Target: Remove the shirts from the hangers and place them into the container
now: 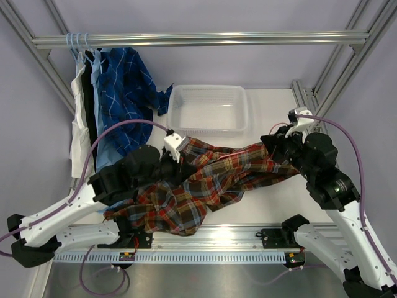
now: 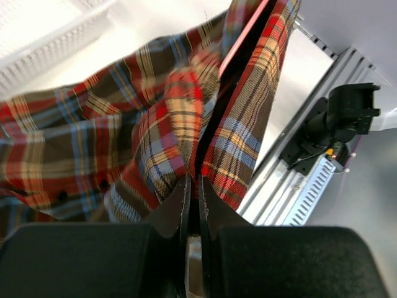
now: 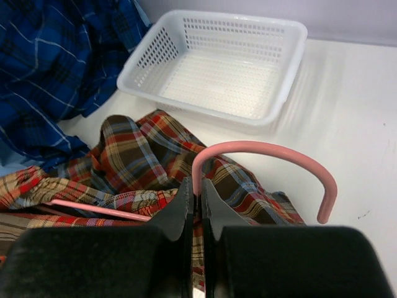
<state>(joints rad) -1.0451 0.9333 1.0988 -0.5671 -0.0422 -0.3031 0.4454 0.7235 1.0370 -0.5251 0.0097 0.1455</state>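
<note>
Pinching shirt (image 2: 93,143): left tool (image 2: 193,186), closed on it.
Right tool (image 3: 196,186): gripping pink hanger (image 3: 267,148).
Basket (image 3: 152,56): beside shirt, on counter (image 3: 347,124).

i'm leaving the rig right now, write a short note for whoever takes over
Left gripper: jaws shut on the plaid shirt, draped over the table.
Right gripper: jaws shut on the pink hanger by its hook; the hanger sits inside that shirt.
White basket: empty, nothing binned yet.
To do: free the plaid shirt, bin it, then the hanging shirts.
</note>
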